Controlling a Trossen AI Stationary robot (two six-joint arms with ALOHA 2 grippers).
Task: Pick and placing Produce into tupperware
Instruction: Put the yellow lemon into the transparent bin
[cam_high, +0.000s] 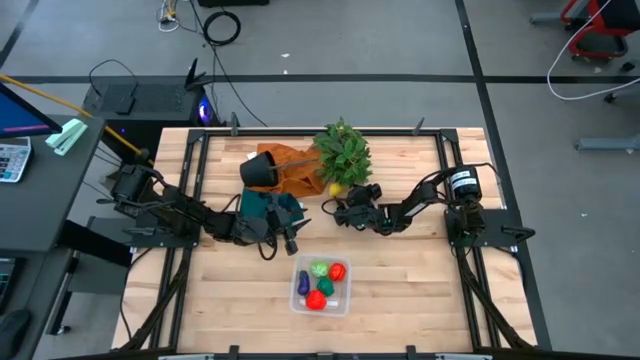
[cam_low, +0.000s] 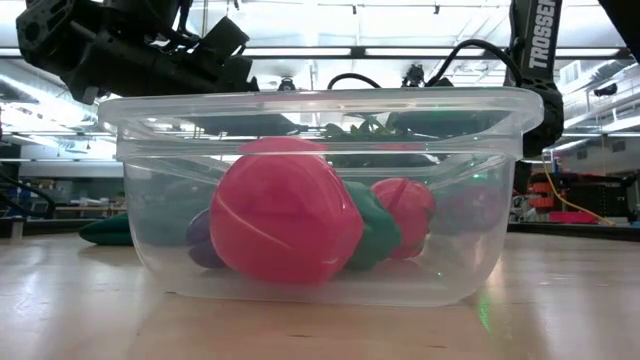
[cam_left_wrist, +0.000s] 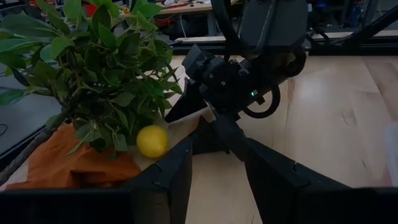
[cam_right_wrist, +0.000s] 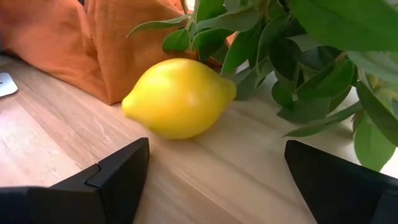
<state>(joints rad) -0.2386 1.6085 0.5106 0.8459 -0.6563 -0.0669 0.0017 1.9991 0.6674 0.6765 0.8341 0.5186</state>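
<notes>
Left gripper (cam_high: 291, 238): left of centre in the high view, just above the tub; fingers (cam_left_wrist: 168, 180) part-way apart with bare table between them, holding nothing.
Teal cloth (cam_high: 268, 206): beside the left gripper, under the arm.
Black pot (cam_high: 261, 169): tipped on its side on the orange cloth (cam_high: 295, 168), upper centre.
Tupperware (cam_high: 300, 301): lower centre of the high view, on the wooden table (cam_high: 420, 290); fills the low view.
Produce in the tub: two red pieces (cam_high: 316, 299), a light green one (cam_high: 319, 269), a darker green one (cam_high: 326, 287) and a purple one (cam_high: 304, 285).
Lemon (cam_right_wrist: 179, 96): yellow, on the table at the foot of the leafy plant (cam_high: 343, 150), touching the orange cloth's edge.
Right gripper (cam_high: 330, 205): right of centre, at the plant; fingers (cam_right_wrist: 112, 177) spread wide, the lemon just ahead and apart, gripping nothing.
</notes>
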